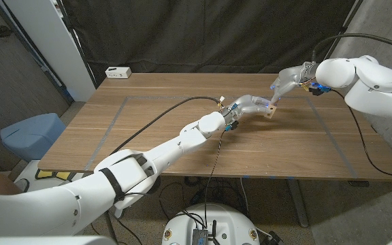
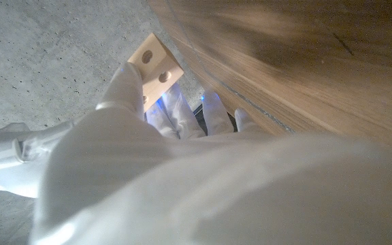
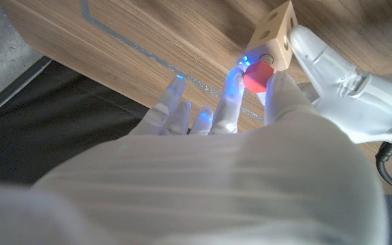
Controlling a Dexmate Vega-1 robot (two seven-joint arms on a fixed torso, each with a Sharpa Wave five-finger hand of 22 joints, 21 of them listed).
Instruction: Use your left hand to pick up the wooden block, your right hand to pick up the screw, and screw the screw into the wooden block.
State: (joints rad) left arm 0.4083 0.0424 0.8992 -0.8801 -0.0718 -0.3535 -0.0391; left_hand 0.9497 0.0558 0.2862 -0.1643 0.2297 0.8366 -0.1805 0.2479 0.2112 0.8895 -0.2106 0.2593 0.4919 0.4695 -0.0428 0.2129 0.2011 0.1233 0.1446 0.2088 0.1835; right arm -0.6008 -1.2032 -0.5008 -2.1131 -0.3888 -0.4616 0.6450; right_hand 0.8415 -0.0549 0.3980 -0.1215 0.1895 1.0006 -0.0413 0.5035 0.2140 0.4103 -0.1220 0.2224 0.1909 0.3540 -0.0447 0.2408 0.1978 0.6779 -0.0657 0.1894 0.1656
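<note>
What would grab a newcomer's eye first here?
The two white hands meeting above the middle of the table: the left hand holds the wooden block up, and the right hand comes at it from the far right side. Next, in the right wrist view, the red screw pinched in the right hand's fingers sits right against the block's face with holes.

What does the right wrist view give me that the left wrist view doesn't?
Right wrist view alone: the red-headed screw pinched by the right hand against a face of the wooden block.
Left wrist view alone: the block's two-hole face, seen past the back of the left hand.
Both: the block held by the left hand above the wooden table.
</note>
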